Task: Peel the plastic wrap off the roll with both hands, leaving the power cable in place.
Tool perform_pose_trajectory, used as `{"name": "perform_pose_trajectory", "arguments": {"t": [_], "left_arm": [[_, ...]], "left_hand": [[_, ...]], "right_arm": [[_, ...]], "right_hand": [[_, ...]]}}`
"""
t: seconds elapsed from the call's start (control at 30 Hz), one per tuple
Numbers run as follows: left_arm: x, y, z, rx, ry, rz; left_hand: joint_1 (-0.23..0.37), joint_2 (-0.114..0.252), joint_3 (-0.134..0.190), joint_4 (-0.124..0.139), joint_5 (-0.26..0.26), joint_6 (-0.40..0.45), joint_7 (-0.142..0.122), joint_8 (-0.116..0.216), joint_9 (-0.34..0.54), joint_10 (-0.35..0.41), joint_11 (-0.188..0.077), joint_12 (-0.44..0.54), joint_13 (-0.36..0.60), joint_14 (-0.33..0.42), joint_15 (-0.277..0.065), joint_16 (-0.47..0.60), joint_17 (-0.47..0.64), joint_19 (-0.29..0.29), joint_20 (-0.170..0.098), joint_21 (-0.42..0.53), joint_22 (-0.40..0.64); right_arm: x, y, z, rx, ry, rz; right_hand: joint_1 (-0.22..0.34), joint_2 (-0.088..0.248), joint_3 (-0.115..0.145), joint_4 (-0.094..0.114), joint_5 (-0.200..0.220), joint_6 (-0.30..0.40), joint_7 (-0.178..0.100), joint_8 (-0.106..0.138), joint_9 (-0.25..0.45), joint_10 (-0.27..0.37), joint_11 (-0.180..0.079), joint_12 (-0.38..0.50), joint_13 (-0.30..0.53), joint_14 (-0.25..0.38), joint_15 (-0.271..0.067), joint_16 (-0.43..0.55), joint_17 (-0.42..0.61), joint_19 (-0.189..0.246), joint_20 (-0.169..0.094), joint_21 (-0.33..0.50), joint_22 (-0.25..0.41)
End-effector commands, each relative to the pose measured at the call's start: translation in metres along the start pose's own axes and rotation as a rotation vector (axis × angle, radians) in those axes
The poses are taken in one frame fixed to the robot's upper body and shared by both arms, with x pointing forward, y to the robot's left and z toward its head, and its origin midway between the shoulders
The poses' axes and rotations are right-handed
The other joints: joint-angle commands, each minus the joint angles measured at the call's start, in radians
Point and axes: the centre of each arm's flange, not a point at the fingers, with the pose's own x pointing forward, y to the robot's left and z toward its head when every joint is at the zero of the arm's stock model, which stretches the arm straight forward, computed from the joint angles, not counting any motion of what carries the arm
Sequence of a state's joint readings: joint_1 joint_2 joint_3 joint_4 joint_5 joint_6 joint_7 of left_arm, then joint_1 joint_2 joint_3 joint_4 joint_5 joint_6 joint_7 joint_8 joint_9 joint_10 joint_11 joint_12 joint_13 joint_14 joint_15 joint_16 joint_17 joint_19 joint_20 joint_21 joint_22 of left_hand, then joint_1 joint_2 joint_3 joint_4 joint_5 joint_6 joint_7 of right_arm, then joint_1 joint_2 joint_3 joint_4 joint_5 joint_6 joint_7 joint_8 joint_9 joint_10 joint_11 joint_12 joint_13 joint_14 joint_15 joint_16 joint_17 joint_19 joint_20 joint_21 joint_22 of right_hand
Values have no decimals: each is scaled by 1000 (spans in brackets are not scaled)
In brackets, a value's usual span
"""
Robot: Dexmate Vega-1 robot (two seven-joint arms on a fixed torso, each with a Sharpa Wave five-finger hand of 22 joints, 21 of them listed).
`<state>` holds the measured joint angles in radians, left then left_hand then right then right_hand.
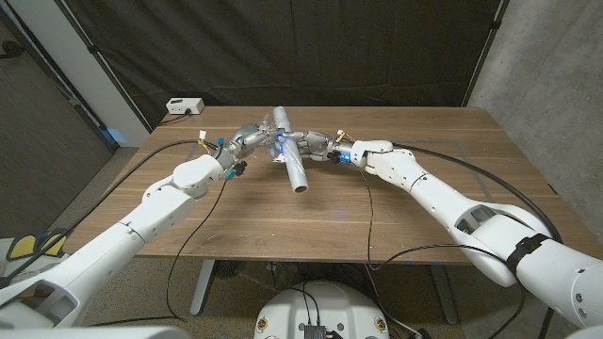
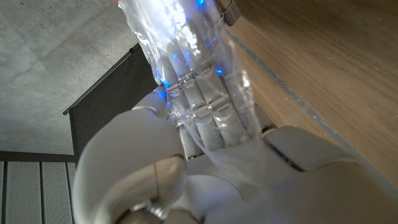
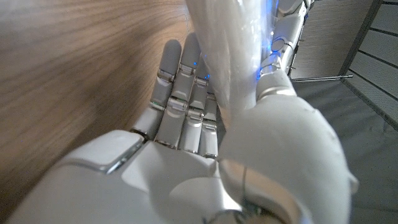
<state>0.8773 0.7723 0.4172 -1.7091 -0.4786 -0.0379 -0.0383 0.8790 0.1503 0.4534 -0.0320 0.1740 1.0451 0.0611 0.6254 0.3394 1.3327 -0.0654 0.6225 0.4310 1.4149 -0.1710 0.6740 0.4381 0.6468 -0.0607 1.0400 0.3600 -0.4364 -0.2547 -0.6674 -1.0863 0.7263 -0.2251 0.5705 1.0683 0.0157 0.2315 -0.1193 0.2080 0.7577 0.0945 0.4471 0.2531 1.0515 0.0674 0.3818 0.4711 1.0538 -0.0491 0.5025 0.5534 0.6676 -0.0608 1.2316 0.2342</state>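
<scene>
In the head view, one roll (image 1: 291,151) of plastic wrap is seen held up near the middle of the far half of the wooden table (image 1: 405,212), its open tube end turned toward the near edge. Two robot hands are counted: the left hand (image 1: 252,137) meets the roll from the left and the right hand (image 1: 315,145) from the right, both touching it at its far portion, with blue glints between them. One small white box (image 1: 184,105) with a cable is seen on the far left corner of the table, and dark cables trail from both arms over the table's near part. No container is seen on the table. In the left wrist view, clear plastic wrap (image 2: 180,43) is draped over the left hand's fingers (image 2: 211,118), which are extended against it; a firm grip cannot be told from this picture. In the right wrist view, the roll's pale, glossy surface (image 3: 230,56) is seen clasped between the right hand's fingers (image 3: 183,93) and its thumb, so the roll is grasped by that hand above the wooden tabletop.
</scene>
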Motion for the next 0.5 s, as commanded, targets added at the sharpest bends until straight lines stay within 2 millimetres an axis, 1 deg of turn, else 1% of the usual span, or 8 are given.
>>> {"name": "perform_pose_trajectory", "arguments": {"t": [0.03,0.07,0.1,0.17,0.2,0.23,0.33,0.5], "left_arm": [[0,-5,8,74,64,-3],[0,-6,9,77,65,-3],[1,-6,10,80,68,-3],[1,-7,11,86,73,-6],[1,-8,11,88,75,-7],[1,-8,12,90,78,-9],[2,-10,13,96,84,-17],[2,-12,16,110,92,-22]], "left_hand": [[16,-1,7,-6,0,39,38,8,11,20,-8,9,8,-1,-3,18,13,12,-33,15,5],[16,-2,8,-7,0,39,38,8,13,20,-7,10,9,-1,-2,20,14,11,-33,16,5],[17,-2,9,-7,1,40,41,9,15,18,-7,11,11,-1,-2,24,16,10,-33,19,5],[17,-3,10,-8,1,41,40,10,18,20,-8,12,11,-1,-2,30,20,10,-34,23,6],[17,-3,11,-8,1,41,40,10,20,22,-7,11,9,-1,-2,34,23,10,-34,26,6],[17,-3,12,-8,1,42,40,11,21,22,-7,12,9,-1,-2,35,23,9,-33,27,6],[17,-4,14,-9,1,42,41,11,25,24,-7,14,11,-1,-1,44,28,8,-34,33,6],[18,-6,18,-11,1,42,41,12,33,22,-6,16,15,-2,-2,56,36,4,-33,42,6]], "right_arm": [[4,-1,-16,116,-25,93],[5,0,-18,126,-30,120],[7,0,-19,145,-36,145],[10,2,-21,179,-44,192],[11,2,-22,196,-42,220],[13,3,-23,209,-39,243],[16,5,-25,230,-21,295],[21,7,-33,285,-23,286]], "right_hand": [[-211,73,26,169,-2,-13,-63,-63,-12,-28,-24,-76,-32,25,-104,-82,-83,-18,-46,-3,-15],[-270,60,9,196,-4,-56,-57,-92,-19,-76,2,-109,-48,-14,-71,-108,-110,-24,-32,-11,-23],[-362,44,-16,241,-10,-151,-40,-150,-30,-171,40,-163,-71,-102,-14,-155,-145,-45,13,-45,-45],[-462,28,-47,269,-21,-250,-38,-214,-39,-291,71,-198,-102,-225,49,-216,-185,-90,95,-127,-72],[-497,23,-59,275,-25,-272,-35,-229,-40,-338,75,-201,-111,-263,66,-237,-195,-100,119,-153,-72],[-546,18,-76,277,-30,-325,-37,-252,-42,-423,89,-205,-127,-328,99,-272,-210,-138,157,-201,-71],[-622,2,-109,280,-31,-381,-35,-261,-44,-503,107,-198,-150,-405,127,-305,-227,-153,187,-255,-71],[-651,-8,-124,282,-30,-401,-30,-264,-45,-516,116,-194,-157,-415,137,-306,-234,-154,196,-272,-71]]}}
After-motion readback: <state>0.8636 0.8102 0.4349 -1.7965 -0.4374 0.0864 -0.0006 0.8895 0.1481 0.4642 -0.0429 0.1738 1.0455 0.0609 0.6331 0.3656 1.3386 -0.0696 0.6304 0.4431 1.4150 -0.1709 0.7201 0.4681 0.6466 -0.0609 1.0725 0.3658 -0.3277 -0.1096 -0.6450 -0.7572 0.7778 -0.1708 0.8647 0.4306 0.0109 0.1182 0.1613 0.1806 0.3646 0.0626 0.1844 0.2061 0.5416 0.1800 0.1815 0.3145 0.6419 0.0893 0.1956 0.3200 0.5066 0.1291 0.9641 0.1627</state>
